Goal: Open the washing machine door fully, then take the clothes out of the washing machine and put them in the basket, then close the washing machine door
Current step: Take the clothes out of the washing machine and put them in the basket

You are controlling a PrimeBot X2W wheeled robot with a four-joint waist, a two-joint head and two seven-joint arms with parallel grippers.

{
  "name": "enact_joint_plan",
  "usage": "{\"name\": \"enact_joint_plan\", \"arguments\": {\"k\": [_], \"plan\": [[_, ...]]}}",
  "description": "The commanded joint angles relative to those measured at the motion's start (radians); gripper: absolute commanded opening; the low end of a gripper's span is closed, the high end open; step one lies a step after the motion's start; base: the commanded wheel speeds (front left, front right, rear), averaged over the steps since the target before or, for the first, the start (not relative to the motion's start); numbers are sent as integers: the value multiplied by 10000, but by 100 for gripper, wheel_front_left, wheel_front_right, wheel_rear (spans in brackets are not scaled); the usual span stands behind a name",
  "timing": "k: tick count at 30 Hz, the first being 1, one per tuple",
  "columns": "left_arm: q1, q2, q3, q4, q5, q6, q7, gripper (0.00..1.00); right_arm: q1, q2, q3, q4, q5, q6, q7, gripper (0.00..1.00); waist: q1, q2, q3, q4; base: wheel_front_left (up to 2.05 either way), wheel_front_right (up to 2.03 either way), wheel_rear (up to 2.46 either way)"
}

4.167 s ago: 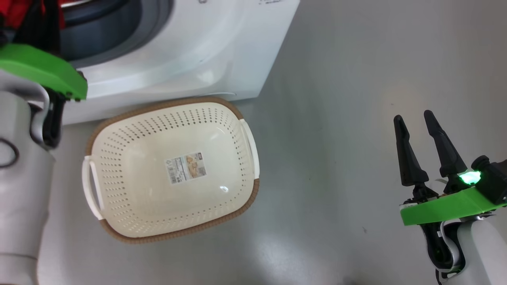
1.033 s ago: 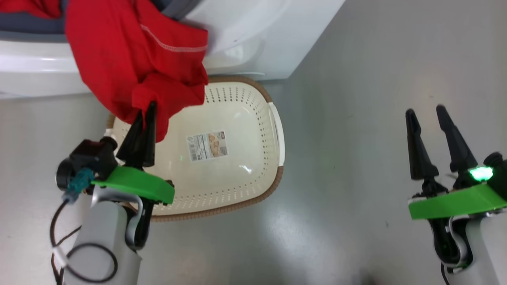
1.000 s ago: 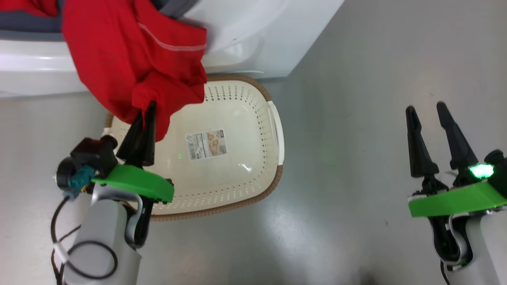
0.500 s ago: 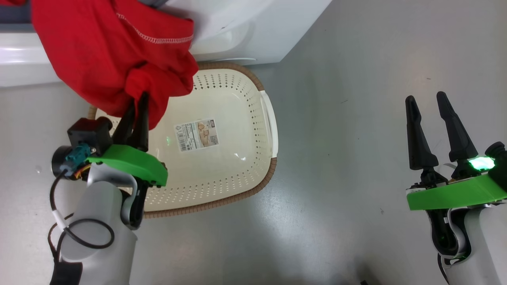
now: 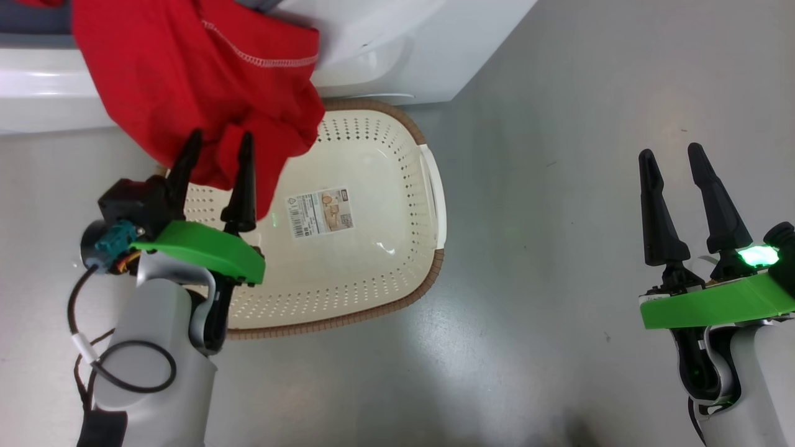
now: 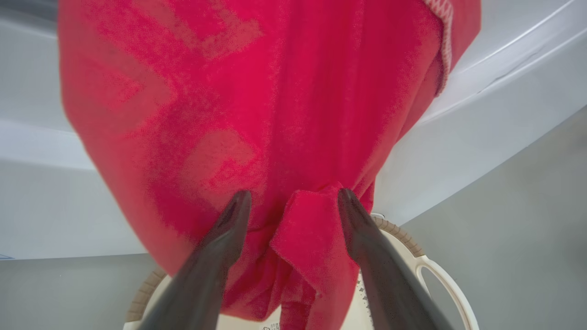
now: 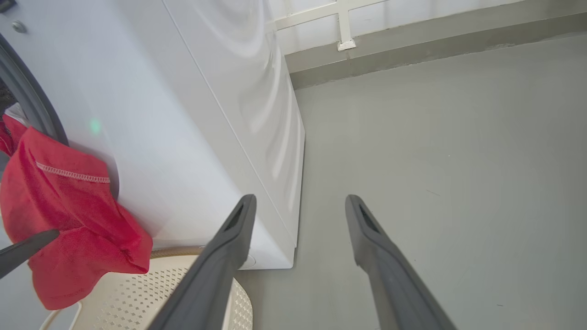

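A bright red garment [image 5: 186,74] with white stitching hangs out of the washing machine [image 5: 385,49] and drapes over the far left corner of the cream basket [image 5: 428,186]. My left gripper [image 5: 217,144] is open at the garment's lower edge. In the left wrist view a loose fold of the red cloth [image 6: 302,229] lies between the spread fingers of that gripper [image 6: 293,197], over the basket's rim [image 6: 403,233]. My right gripper [image 5: 671,155] stands open and empty over bare floor, far right of the basket. The washing machine door is out of view.
The basket stands on the grey floor [image 5: 559,186] right against the machine's white front [image 7: 183,114]. The machine's grey rubber ring [image 7: 27,101] shows above the red cloth [image 7: 69,215]. A wall base [image 7: 412,50] runs behind. A black cable [image 5: 124,372] loops on my left forearm.
My left gripper's fingers have sprung apart and let go of the red garment, which still hangs from the machine over the basket. The head camera shifted a little. The right arm is slightly lower.
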Motion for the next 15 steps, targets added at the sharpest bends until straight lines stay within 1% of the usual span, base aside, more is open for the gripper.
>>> {"name": "enact_joint_plan", "arguments": {"k": [1,10,15], "plan": [[326,205,238,-364,-50,-52,-49,100,77,-121,121,-216,-95,65,-65,100,0,0,-46,49,0,0,0],[1058,197,369,-1695,-153,-52,-49,100,159,-192,105,-203,-99,65,-65,100,0,0,-234,231,0,0,0],[1591,196,651,-2443,-205,-52,-49,100,234,-243,88,-209,-107,65,-65,100,0,0,-352,314,0,0,0]]}}
